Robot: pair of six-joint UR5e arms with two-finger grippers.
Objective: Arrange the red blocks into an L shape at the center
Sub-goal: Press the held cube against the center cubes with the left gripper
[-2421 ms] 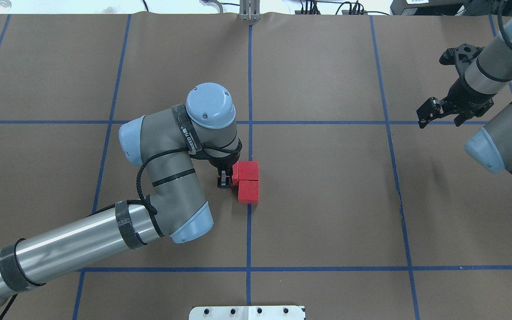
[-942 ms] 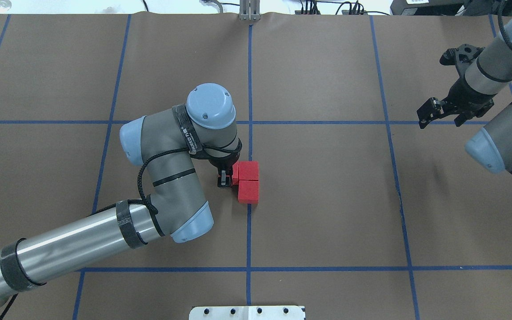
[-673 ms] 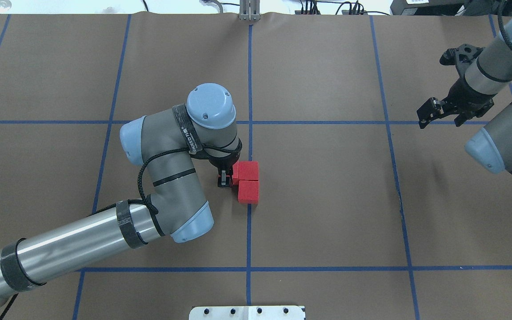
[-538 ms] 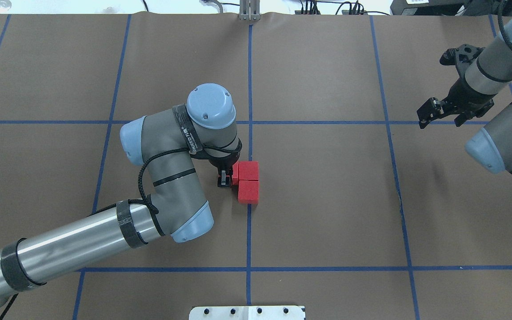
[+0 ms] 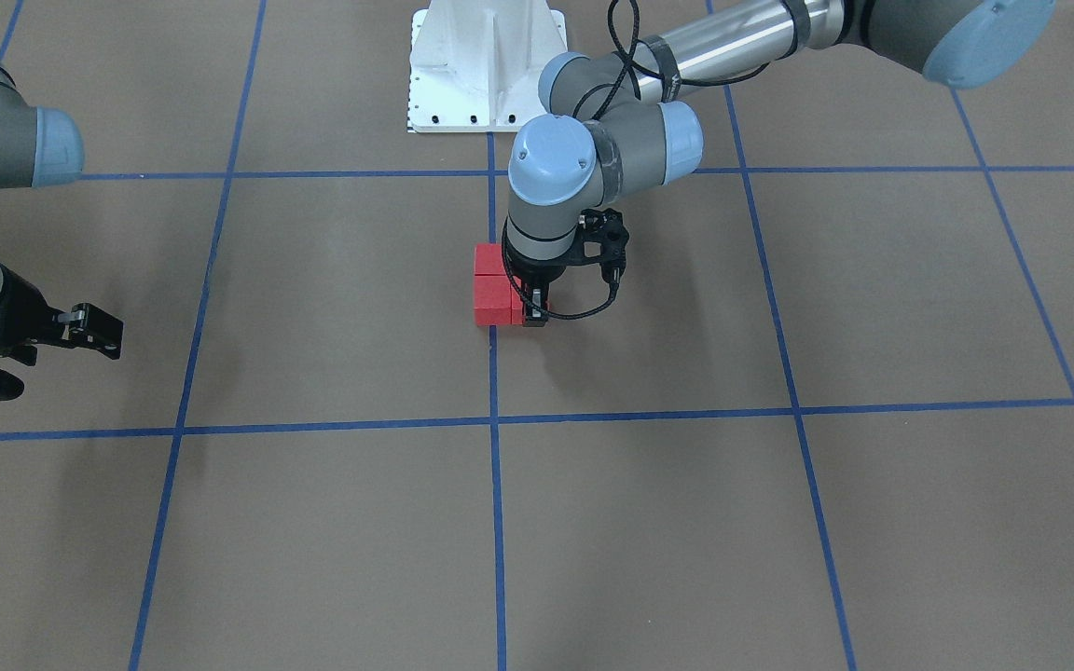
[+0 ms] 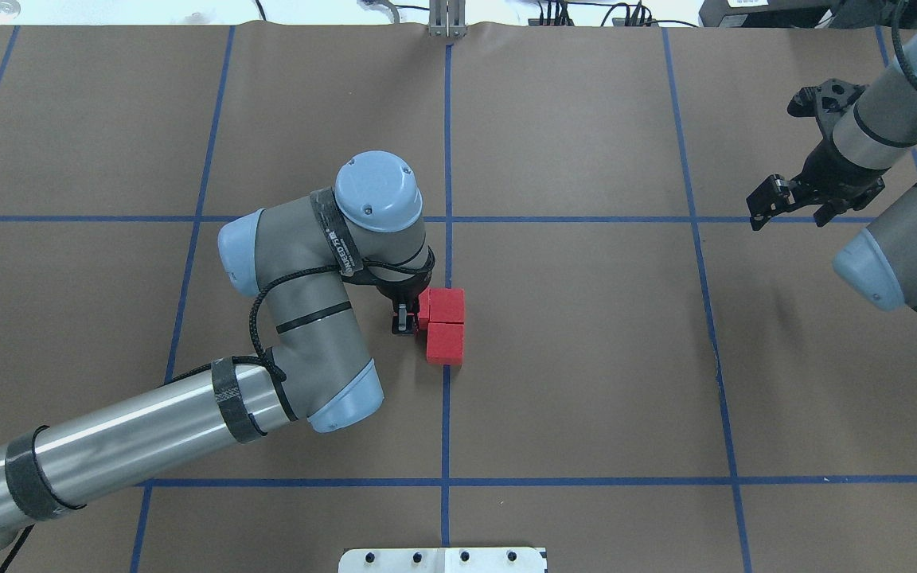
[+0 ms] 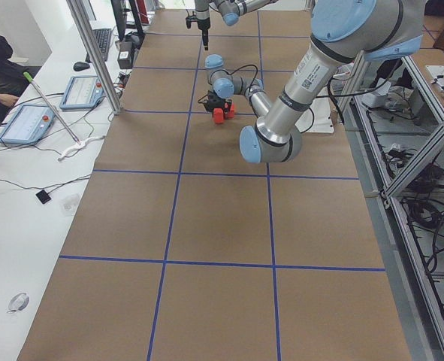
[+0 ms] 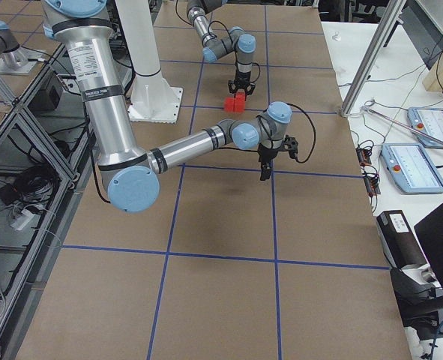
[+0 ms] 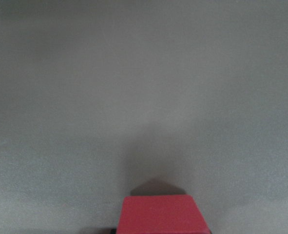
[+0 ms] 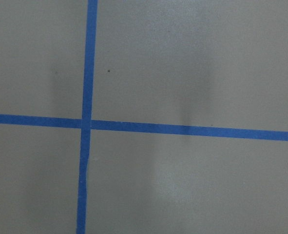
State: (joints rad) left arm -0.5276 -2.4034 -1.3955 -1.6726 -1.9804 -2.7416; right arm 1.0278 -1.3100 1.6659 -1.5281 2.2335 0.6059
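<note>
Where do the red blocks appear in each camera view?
Exterior front-facing: red blocks just above centre.
Overhead exterior: red blocks near centre.
Exterior left: red blocks small, upper middle.
Exterior right: red blocks small, upper middle.
Left wrist-mounted: one red block at bottom edge.
Right wrist-mounted: not in it.
Shared landmark in exterior views: the blue tape line under them.
</note>
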